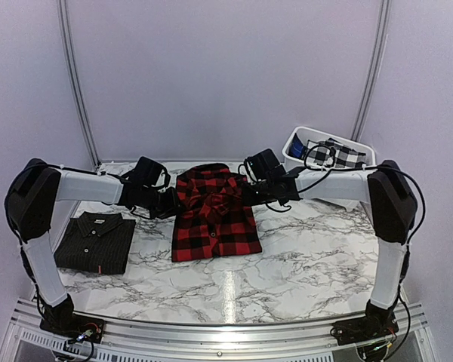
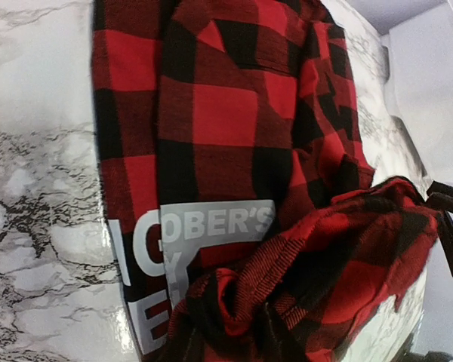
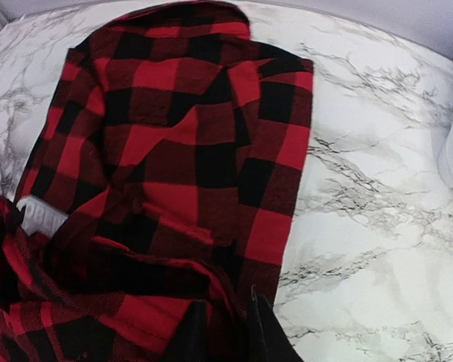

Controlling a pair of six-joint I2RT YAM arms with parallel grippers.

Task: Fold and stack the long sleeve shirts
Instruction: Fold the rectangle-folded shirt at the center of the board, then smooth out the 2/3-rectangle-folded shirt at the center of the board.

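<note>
The red-and-black flannel shirt (image 1: pixel 215 219) lies in the middle of the marble table, its far part bunched and raised. My left gripper (image 1: pixel 168 202) is at its left edge. In the left wrist view the flannel (image 2: pixel 226 113) with a grey printed label (image 2: pixel 211 226) fills the middle of the frame, and bunched cloth hides the fingers. My right gripper (image 1: pixel 251 190) is at the shirt's right edge. In the right wrist view its dark fingers (image 3: pixel 268 335) open at a fold of the flannel (image 3: pixel 196 151). The black pinstriped shirt (image 1: pixel 97 241) lies folded at the left, apart from both grippers.
A white bin (image 1: pixel 296 145) holding a black-and-white checked cloth (image 1: pixel 346 155) stands at the back right, behind the right arm. Bare marble table (image 1: pixel 309 256) runs to the front and right. Walls enclose the back and sides.
</note>
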